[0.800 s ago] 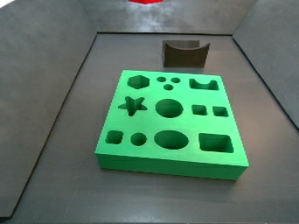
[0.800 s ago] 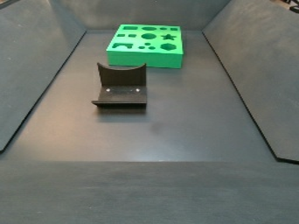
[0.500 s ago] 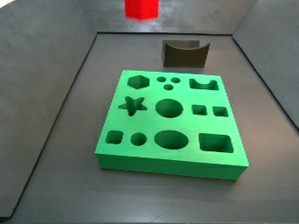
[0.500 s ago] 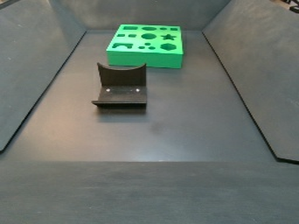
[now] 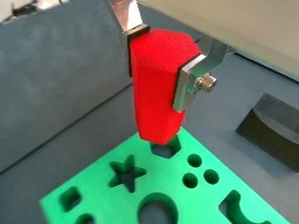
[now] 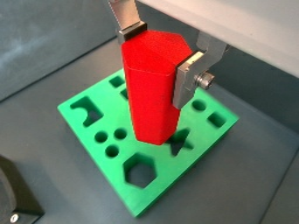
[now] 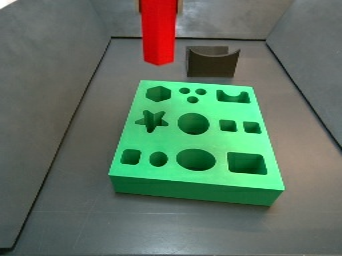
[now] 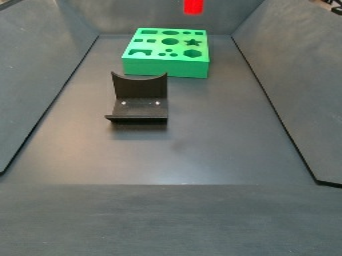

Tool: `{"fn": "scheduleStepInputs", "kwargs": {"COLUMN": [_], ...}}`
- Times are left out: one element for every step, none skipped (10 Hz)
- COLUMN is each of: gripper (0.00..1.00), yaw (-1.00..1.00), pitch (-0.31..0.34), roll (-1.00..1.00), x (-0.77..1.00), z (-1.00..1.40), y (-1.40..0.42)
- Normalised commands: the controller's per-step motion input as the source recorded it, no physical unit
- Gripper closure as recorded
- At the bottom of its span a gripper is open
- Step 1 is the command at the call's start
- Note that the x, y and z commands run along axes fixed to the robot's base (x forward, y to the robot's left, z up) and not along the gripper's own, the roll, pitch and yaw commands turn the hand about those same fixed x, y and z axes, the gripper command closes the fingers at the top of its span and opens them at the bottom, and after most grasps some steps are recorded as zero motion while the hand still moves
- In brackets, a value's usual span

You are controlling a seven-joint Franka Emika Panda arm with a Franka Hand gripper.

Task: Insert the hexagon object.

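Green board lay flat on the floor, all its cutouts empty. Gripper was clamped on the hexagon object, peg upright, hanging above the board's hexagon hole, not touching the board. Fixture stood well apart from the board, nothing blocking.

It was a robot test rig in a lab: a dark grey walled enclosure ringed the table, which carried only a green board cut with shaped holes and the fixture. Above the board, the gripper clamped the red hexagon object.
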Motion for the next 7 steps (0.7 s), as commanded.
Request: {"fn": "scheduleStepInputs", "kwargs": {"gripper": [1.0, 1.0, 1.0, 1.0, 1.0, 1.0, 1.0], "yaw": [-0.35, -0.43, -0.42, -0.35, 0.0, 0.0, 0.02], "pitch": [0.0, 0.0, 0.0, 0.0, -0.026, -0.02, -0.004], "roll": [0.0, 0.0, 0.0, 0.0, -0.07, -0.01, 0.0], "x": [0.0, 0.0, 0.0, 0.0, 0.0, 0.0, 0.01], "z": [-1.0, -1.0, -1.0, -1.0, -0.69, -0.67, -0.7], "y": [0.2, 0.17, 0.22, 0.2, 0.15, 0.08, 0.08]}}
